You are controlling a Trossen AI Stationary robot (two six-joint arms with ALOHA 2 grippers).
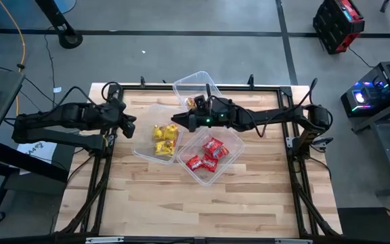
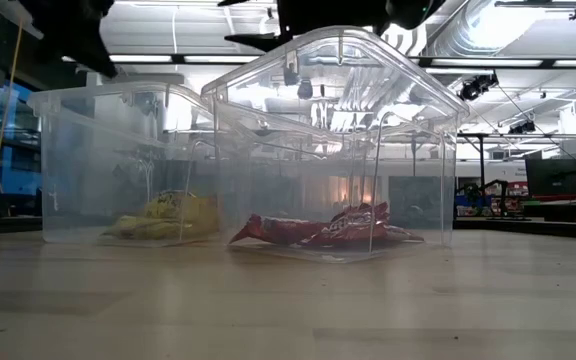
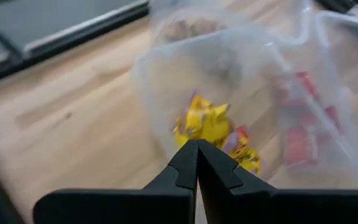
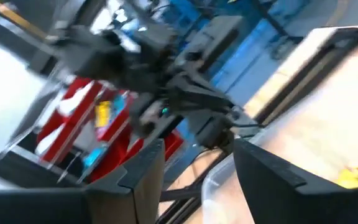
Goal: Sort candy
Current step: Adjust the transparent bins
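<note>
Wooden slats make up the tabletop we work over, with grey workshop floor around it and three clear tubs clustered near its middle. We take the tub of red candy as our landmark. Touching it on the left arm's side is the tub of yellow candy; just beyond it toward the far edge stands a third tub, tilted, with a few brown-gold candy packets inside. We see no sweet lying loose on the wood.

Our right gripper hangs above the gap between the yellow tub and the brown-gold one, close to the landmark's far corner. In its wrist view the two fingers stand well apart with nothing between them, so we judge a piece has just been let go.

Our left gripper is moving beside the yellow tub, on the side away from the landmark, its fingers pressed together on nothing.

To do the step well, we would lift the right gripper straight up clear of the tub rims before swinging, since those thin walls tip easily, then check whether anything remains unsorted.
</note>
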